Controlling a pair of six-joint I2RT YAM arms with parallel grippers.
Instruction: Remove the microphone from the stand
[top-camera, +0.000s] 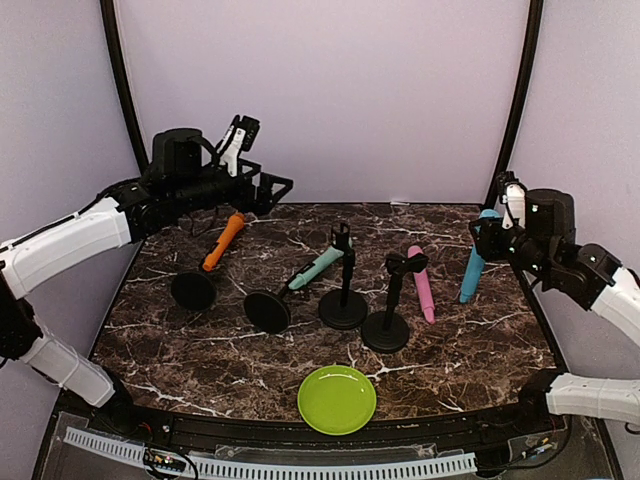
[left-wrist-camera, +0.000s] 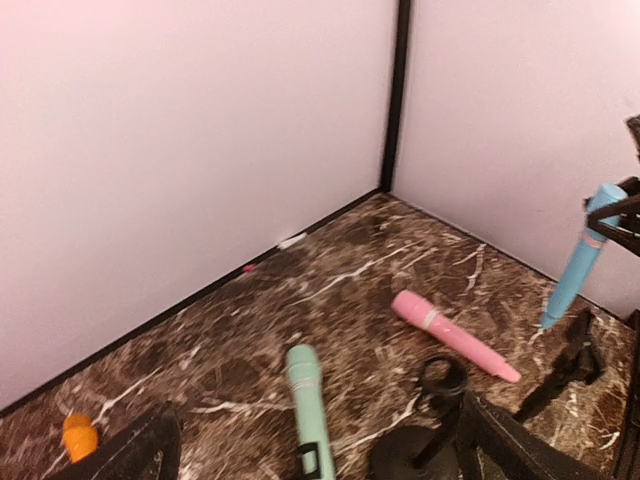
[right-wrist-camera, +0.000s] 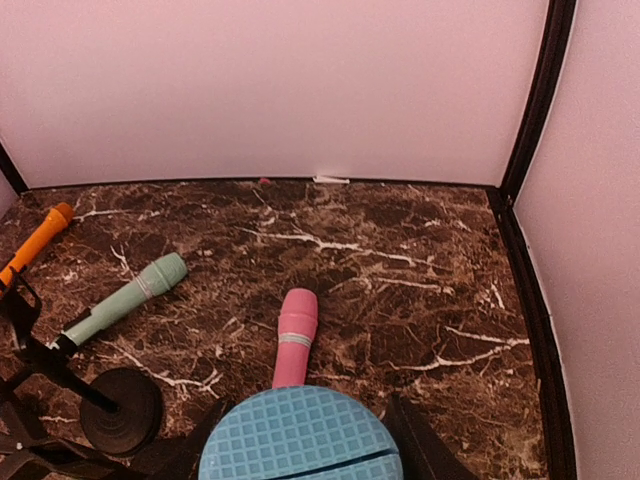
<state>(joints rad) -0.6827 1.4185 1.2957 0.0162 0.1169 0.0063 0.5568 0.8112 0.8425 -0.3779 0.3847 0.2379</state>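
Observation:
My right gripper is shut on the head end of a blue microphone. It hangs nearly upright with its tail close to the tabletop, and its blue grille fills the space between my fingers. My left gripper is open and empty, raised above the back left, over an orange microphone that slants up from a black stand base. A mint microphone is clipped in another tilted stand. A pink microphone lies flat on the marble.
Two upright black stands with empty clips stand mid-table, the pink microphone beside the right one. A green plate lies at the near edge. Purple walls close the back and sides.

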